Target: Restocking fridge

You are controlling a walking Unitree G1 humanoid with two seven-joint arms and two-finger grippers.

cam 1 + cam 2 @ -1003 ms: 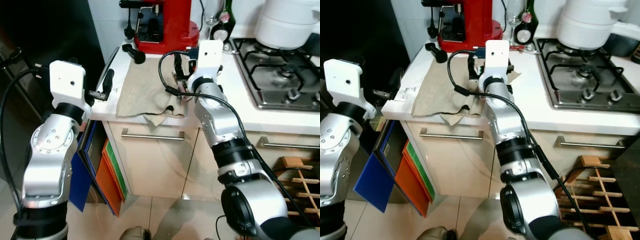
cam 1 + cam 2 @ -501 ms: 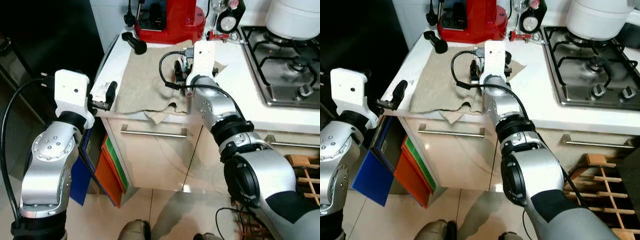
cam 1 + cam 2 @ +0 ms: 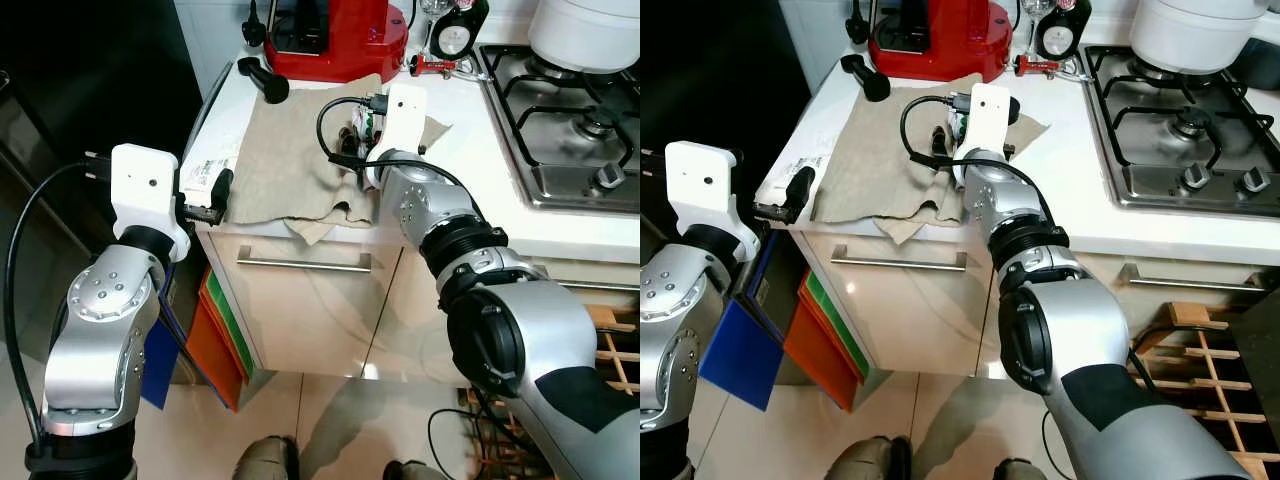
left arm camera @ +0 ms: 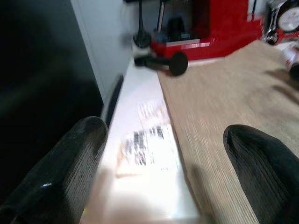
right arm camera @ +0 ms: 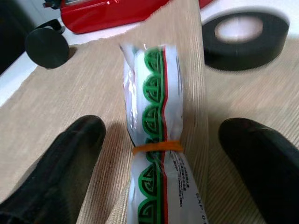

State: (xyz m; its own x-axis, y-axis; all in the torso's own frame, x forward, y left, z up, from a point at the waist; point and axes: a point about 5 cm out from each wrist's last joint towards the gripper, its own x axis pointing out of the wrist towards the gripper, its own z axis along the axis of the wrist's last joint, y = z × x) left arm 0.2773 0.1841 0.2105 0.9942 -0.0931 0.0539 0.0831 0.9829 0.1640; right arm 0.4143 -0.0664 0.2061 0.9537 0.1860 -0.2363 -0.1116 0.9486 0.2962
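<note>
The right claw [image 5: 161, 140] is held wide around a rolled packet [image 5: 156, 154] on the tabletop [image 3: 1080, 215]; its writing is blurred. The left claw [image 4: 168, 172] is spread wide too.

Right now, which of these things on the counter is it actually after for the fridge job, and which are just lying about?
For the job:
- green and white packet, lying on the cloth between the right gripper's open jaws
- left gripper, open at the counter's edge, holding nothing

Lying about:
- beige cloth
- red coffee machine
- roll of black tape
- printed paper slip
- gas hob
</note>
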